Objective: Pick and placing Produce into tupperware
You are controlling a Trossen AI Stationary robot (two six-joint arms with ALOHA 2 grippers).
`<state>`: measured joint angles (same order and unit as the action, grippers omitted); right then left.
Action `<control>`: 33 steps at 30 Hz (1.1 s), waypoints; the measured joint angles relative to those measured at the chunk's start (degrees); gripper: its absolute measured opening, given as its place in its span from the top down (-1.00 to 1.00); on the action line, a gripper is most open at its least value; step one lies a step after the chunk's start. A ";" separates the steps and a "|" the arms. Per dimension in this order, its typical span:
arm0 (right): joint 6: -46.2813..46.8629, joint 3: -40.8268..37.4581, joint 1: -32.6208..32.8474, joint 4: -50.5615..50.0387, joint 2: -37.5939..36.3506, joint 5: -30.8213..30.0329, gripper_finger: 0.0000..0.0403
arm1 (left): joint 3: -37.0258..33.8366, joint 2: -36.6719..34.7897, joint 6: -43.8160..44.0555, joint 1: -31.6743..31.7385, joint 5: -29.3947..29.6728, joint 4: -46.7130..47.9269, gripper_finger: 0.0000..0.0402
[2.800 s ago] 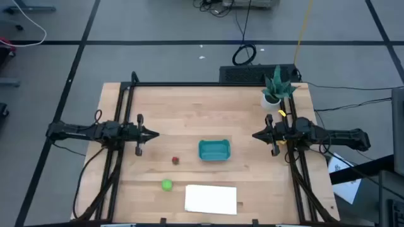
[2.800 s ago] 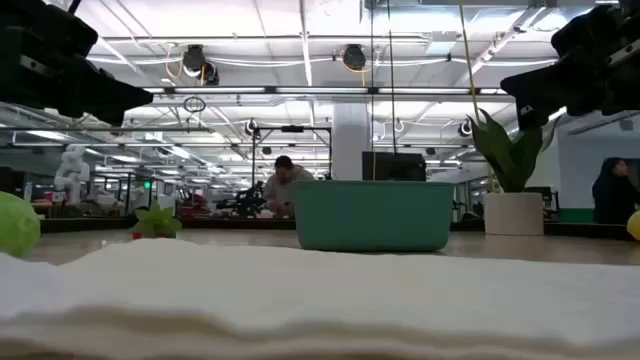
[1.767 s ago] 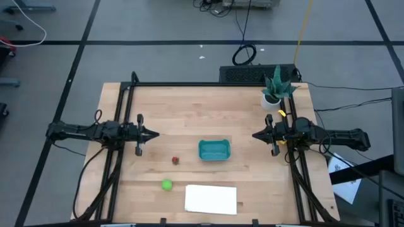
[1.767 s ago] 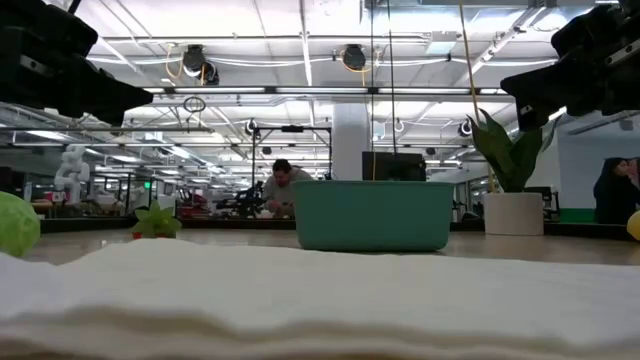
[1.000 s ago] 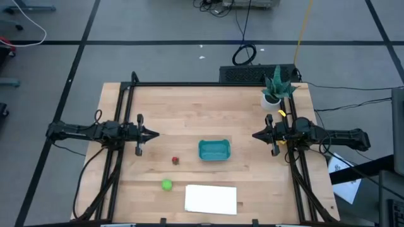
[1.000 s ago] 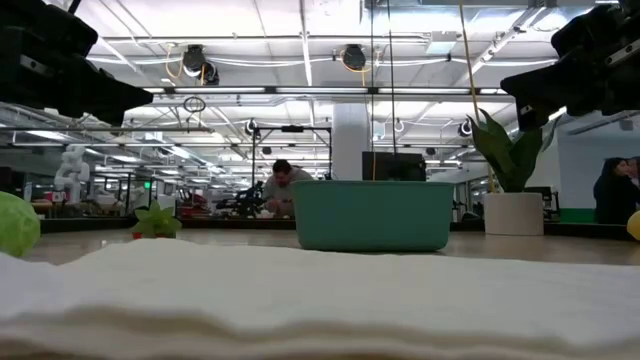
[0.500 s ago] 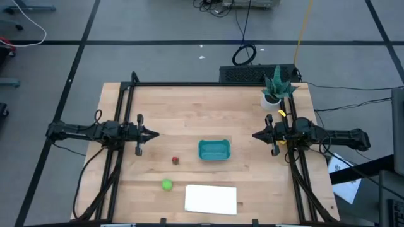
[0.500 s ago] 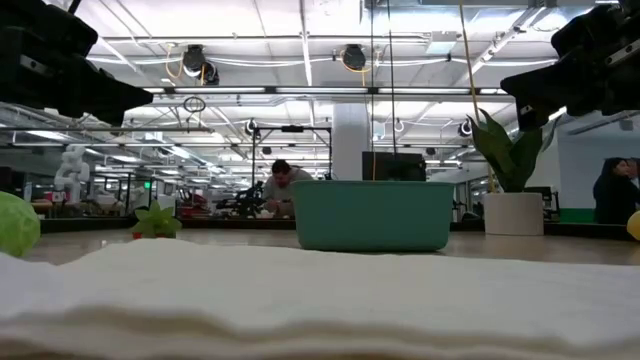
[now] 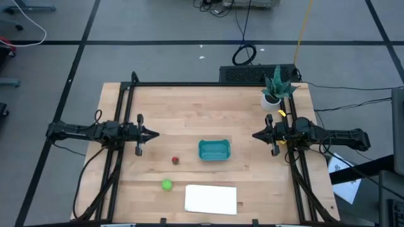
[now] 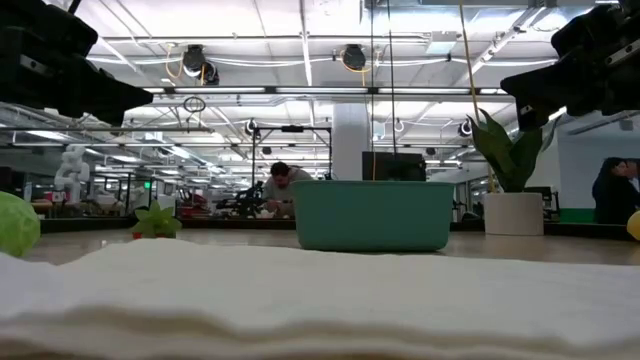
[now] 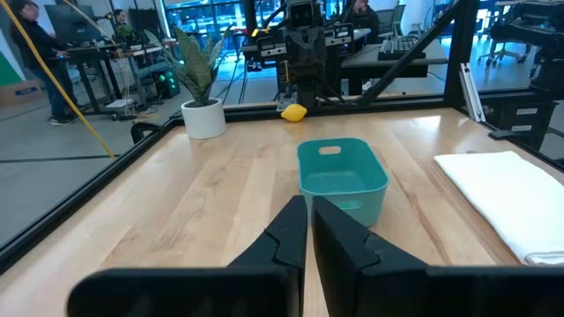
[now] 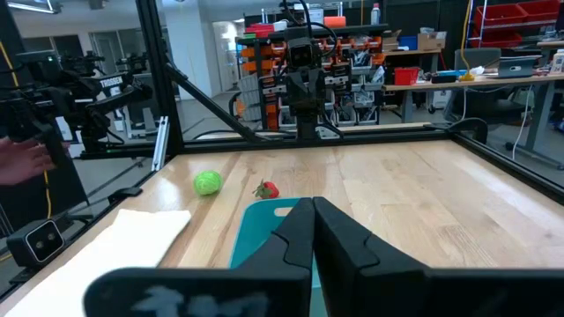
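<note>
The small teal-blue shallow rectangular plastic tub (image 9: 214, 149) sits near the middle of the wooden table (image 9: 208, 104) and serves as the reference for everything else. It looks empty from above and in the left wrist view, so no fruit has gone in yet. The small dark red toy fruit (image 9: 175, 160) lies on bare wood just to the tub's left side, and the bright green round ball (image 9: 166, 185) lies farther off on that same side, toward the table's front edge, close to the flat white rectangular sheet (image 9: 211, 198) that rests in front of the tub. The yellow lemon-like oval (image 11: 294, 112) is on the tub's right side, close under the right arm near the table's edge; from above it is mostly masked by that arm, so its exact spot is uncertain. The green potted plant in its white pot (image 9: 273, 92) stands at the back right corner, well apart from the tub. The left gripper (image 9: 151, 133) hangs off to the tub's left, pointing at it, fingers pressed together with only a sliver between them and nothing held. The right gripper (image 9: 257, 135) mirrors it on the tub's right, fingers likewise closed and empty. Both arms appear parked in a symmetrical ready pose facing the tub, probably so either can reach the fruit on its own side.
</note>
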<state>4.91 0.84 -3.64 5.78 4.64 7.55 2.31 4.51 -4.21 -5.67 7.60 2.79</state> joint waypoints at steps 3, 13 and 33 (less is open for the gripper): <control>0.00 0.00 -0.02 0.00 0.01 0.02 1.00 | 0.00 0.00 -0.02 0.00 0.00 0.02 0.87; 0.16 -0.02 -0.01 0.06 0.02 0.01 1.00 | -0.09 0.00 3.15 0.02 -0.02 -1.10 0.87; 0.32 0.00 -0.02 1.99 0.02 0.02 1.00 | -0.05 -0.02 14.41 0.00 0.93 -9.33 0.87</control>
<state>5.22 0.84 -3.66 7.77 4.67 7.57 2.26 4.49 10.21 -5.67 8.52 -6.54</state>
